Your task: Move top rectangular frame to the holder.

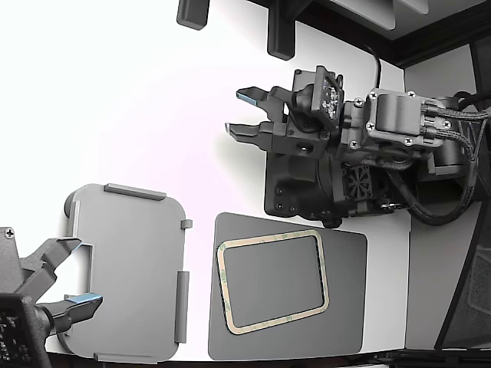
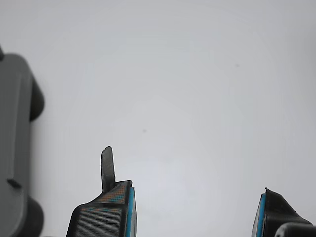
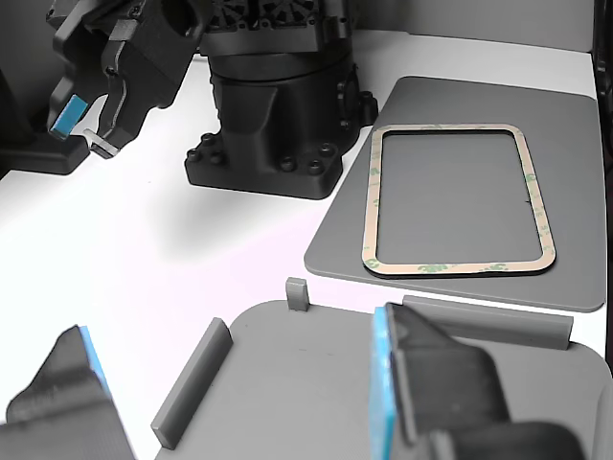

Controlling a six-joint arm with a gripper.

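Wrist view only catches the gripper (image 2: 195,212) tips, cut off at the edge, jaws spread wide with nothing between them. The cream-tan frame (image 1: 272,282) lies flat on the dark grey mat (image 1: 347,307), just beside the light grey holder (image 1: 126,268). Plain white surface (image 1: 115,100), washed out by glare.

Bright even light, white table (image 1: 115,100) blown out by glare, soft shadows, blurred foreground edges
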